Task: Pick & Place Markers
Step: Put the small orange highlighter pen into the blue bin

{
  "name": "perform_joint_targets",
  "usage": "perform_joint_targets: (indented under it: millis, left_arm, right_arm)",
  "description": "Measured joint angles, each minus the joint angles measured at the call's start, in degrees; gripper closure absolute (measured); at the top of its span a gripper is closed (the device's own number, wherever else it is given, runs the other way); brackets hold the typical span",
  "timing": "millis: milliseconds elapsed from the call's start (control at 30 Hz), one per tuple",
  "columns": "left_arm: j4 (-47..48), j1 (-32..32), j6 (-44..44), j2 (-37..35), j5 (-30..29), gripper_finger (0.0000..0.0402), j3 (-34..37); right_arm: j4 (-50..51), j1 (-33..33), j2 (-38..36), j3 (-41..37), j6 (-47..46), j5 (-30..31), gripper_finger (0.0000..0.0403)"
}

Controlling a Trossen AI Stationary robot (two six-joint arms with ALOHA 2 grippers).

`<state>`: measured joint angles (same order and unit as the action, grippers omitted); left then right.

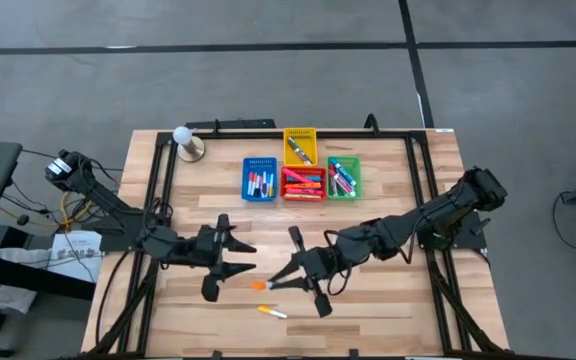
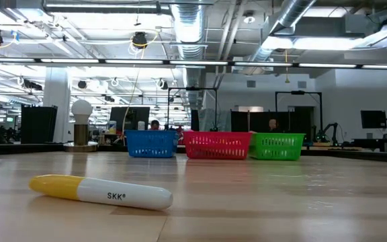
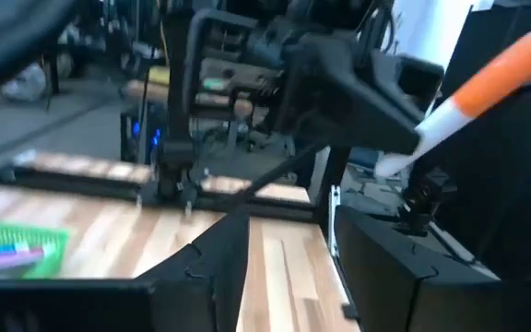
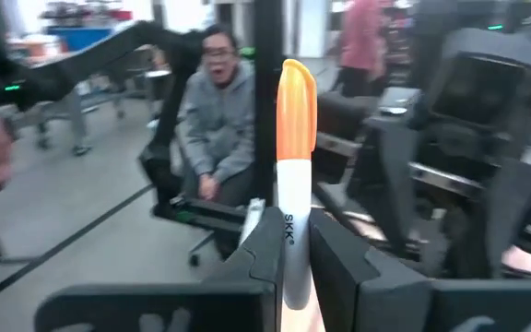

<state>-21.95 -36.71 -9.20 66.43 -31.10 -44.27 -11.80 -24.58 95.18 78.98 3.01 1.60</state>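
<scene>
An orange-capped marker [image 4: 295, 138] with a white barrel stands between the fingers of my right gripper [image 4: 293, 263], which is shut on it above the middle of the table [image 1: 276, 282]. In the left wrist view the same marker [image 3: 487, 78] shows tilted in the air. My left gripper [image 1: 236, 258] hovers just to its left, open with nothing between its fingers [image 3: 289, 277]. A yellow-capped marker [image 1: 272, 313] lies flat on its side on the wood near the front edge, close in the low view [image 2: 99, 191]. My right gripper pinches the orange marker's white barrel [image 4: 289, 231] between its two fingers. The fingers come level from the table's right side. The orange cap [image 4: 297, 92] sticks out past the fingertips, and the marker is lifted clear of the table.
Four bins hold markers at the far middle: blue [image 1: 260, 179], red [image 1: 303, 184], green [image 1: 343, 177] and yellow [image 1: 300, 144] behind them. A white bulb on a stand [image 1: 186, 142] sits at the far left. A person [image 4: 215, 111] sits beyond the table.
</scene>
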Motion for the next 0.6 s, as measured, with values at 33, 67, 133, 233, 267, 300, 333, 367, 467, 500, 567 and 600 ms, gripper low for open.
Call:
perform_joint_targets:
  millis: [33,67,133,233,267,300,333,367,467,500,567,600]
  left_arm:
    - [-0.9,0.0,1.5,0.0,0.0,0.0241,0.0]
    - [-1.8,0.1,3.0,0.0,-0.1,0.0242,0.0]
    - [-3.3,0.1,5.2,0.0,-0.2,0.0242,0.0]
    - [-5.6,0.0,7.7,0.1,-0.1,0.024,0.0]
    - [-6.6,0.0,8.4,0.1,-0.1,0.024,0.0]
    - [-7.4,0.0,9.0,0.1,-0.1,0.0239,0.0]
    - [-7.9,0.1,9.6,0.1,-0.1,0.0238,0.0]
    - [-7.9,0.1,10.2,0.1,0.0,0.0238,0.1]
    - [-8.5,0.1,10.3,0.1,1.7,0.0239,0.1]
    - [-8.5,0.1,10.3,0.1,2.1,0.0241,0.1]
    - [-8.6,0.1,10.3,0.1,2.6,0.0244,0.1]
    - [-8.7,0.1,10.3,0.0,2.6,0.0246,0.1]
  right_arm:
    - [-0.3,0.0,0.0,0.0,0.0,1.3,0.0373]
    - [-0.3,0.0,0.0,0.0,0.0,2.7,0.0373]
    - [-0.4,0.3,0.2,0.0,0.0,5.6,0.0374]
    - [-1.1,1.3,0.7,0.0,-0.2,6.8,0.0381]
    - [-1.2,1.7,0.9,0.0,-0.5,6.8,0.0381]
    - [-1.7,2.2,1.3,0.0,-1.1,6.8,0.0381]
    - [-1.8,2.7,1.6,0.1,-1.5,6.7,0.038]
    - [-1.5,3.0,1.7,0.1,-1.6,6.3,0.0378]
    - [-1.7,3.4,1.7,0.0,-1.5,6.0,0.0371]
    - [-1.7,3.6,1.7,0.0,-1.4,5.8,0.0371]
    - [-1.8,3.8,1.7,0.0,-1.0,5.5,0.0374]
    - [-2.0,3.9,1.7,0.0,-0.5,5.3,0.0377]
